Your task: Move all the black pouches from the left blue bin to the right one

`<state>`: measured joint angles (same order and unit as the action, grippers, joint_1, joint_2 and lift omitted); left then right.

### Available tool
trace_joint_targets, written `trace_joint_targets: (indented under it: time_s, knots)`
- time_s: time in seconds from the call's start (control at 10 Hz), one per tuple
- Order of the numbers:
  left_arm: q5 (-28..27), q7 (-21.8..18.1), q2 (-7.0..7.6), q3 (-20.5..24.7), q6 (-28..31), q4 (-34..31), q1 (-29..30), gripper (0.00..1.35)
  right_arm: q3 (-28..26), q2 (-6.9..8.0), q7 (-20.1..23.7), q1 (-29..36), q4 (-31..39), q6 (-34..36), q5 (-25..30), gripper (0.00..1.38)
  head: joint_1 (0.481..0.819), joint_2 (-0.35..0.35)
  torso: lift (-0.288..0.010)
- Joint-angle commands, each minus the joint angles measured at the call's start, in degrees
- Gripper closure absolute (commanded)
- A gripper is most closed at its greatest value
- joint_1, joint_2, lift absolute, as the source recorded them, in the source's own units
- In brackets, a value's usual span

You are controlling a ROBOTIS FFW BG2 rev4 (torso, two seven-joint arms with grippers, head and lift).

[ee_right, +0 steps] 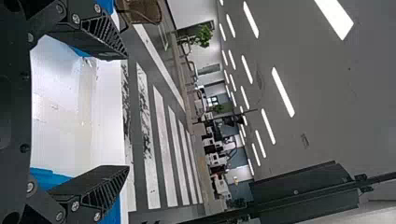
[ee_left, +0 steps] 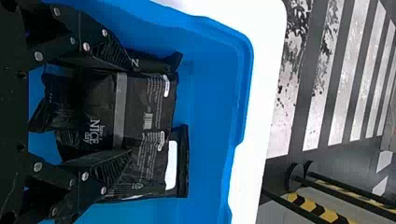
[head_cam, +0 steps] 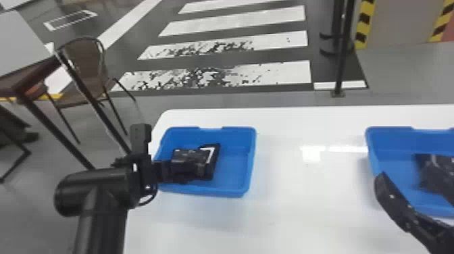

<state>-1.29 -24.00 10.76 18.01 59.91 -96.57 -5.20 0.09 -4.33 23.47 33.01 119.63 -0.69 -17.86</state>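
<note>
In left bin [ee_left: 210, 93], top pouch [ee_left: 144, 100] is lying, seemingly lengthwise, between wide-set fingers of left gripper [ee_left: 129, 108]; right gripper [ee_right: 126, 112], also wide, is hanging farther off.

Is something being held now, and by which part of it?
The right gripper holds nothing. Whether the left gripper holds a black pouch cannot be told.

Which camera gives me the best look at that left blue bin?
The head view: it takes in most of the left blue bin, though the left pincer covers part. The left wrist view shows part of its inside and rim close up; the right wrist view, a blue sliver of it behind the right pincer.
</note>
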Motion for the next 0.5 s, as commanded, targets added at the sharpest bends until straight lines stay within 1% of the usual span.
trace_joint_targets:
  time_s: [0.0,0.1,0.2,0.3,0.4]
  knots:
    - [0.49,-0.17,-0.13,0.05,-2.68,0.03,1.12,1.2,-0.09,0.03,0.0,0.31,0.12,0.41,-0.31,0.2,0.695,0.289,-0.14]
    - [0.95,-0.88,-0.13,-0.07,-4.23,-0.82,1.54,1.21,-0.09,-0.06,0.09,0.45,0.12,0.55,-0.42,0.2,0.695,0.289,-0.14]
    - [3.01,-0.96,0.05,-0.3,-4.23,-2.78,2.81,1.21,0.03,-0.06,0.09,0.45,0.12,0.97,-0.42,0.2,0.695,0.286,-0.14]
    - [5.06,-0.96,0.14,-0.41,-4.23,-3.49,3.51,1.12,-0.09,0.03,0.17,0.59,0.12,1.11,-0.54,0.2,0.695,0.278,-0.14]
    - [5.75,-0.96,0.49,-0.75,-2.68,-3.49,3.37,0.78,-0.09,0.03,0.17,0.59,0.12,1.25,-0.54,0.2,0.695,0.268,-0.14]
